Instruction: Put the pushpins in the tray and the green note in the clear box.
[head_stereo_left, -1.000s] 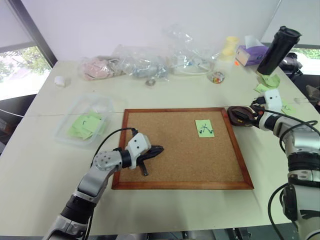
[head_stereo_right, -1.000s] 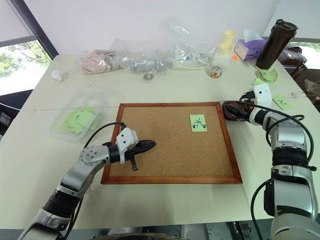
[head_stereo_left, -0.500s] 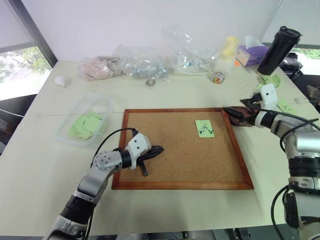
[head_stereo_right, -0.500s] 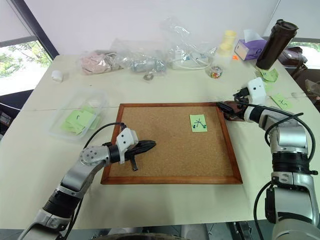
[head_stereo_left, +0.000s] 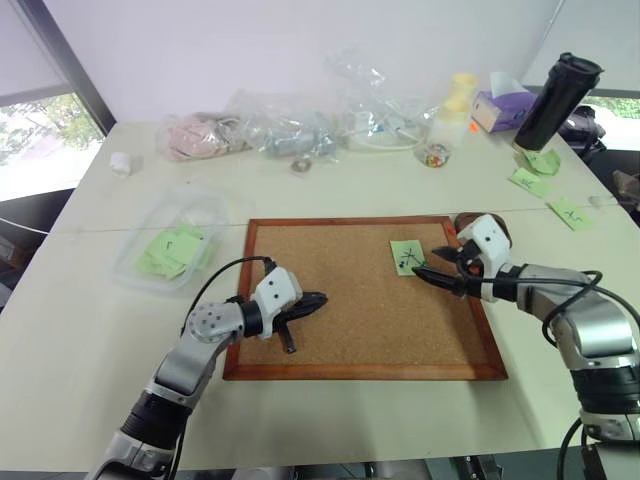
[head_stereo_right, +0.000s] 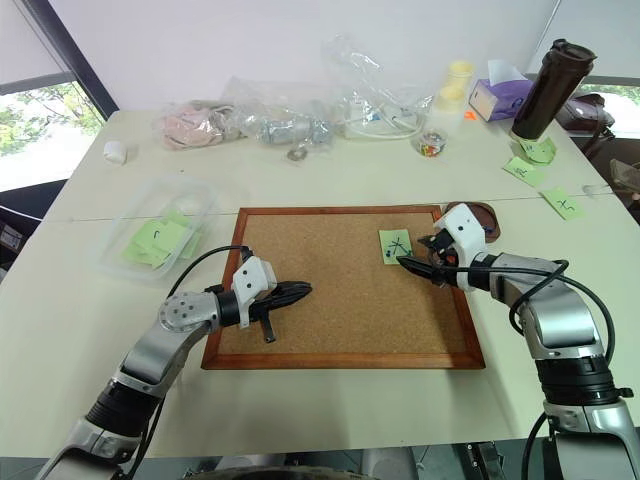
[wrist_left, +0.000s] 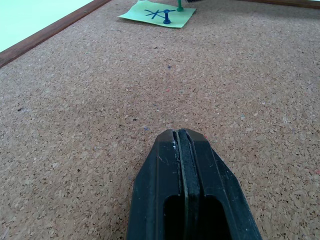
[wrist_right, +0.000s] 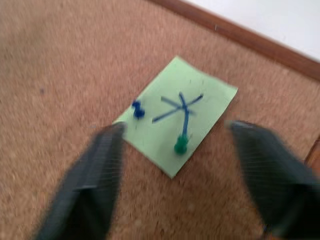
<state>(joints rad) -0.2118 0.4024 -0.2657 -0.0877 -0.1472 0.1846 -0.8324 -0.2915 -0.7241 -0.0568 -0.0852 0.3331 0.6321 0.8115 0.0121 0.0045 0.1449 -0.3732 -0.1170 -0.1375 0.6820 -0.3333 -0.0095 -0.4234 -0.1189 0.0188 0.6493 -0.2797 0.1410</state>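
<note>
While your head views show the right gripper beside the green note near the corkboard's right edge, the left gripper rests shut on bare cork; your right wrist view shows fingers apart, flanking the note's blue pushpin and green pushpin.

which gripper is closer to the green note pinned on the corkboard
Right. The right gripper hovers just beside the green note, fingers spread. The left gripper rests shut on the corkboard, well away from the note.
</note>
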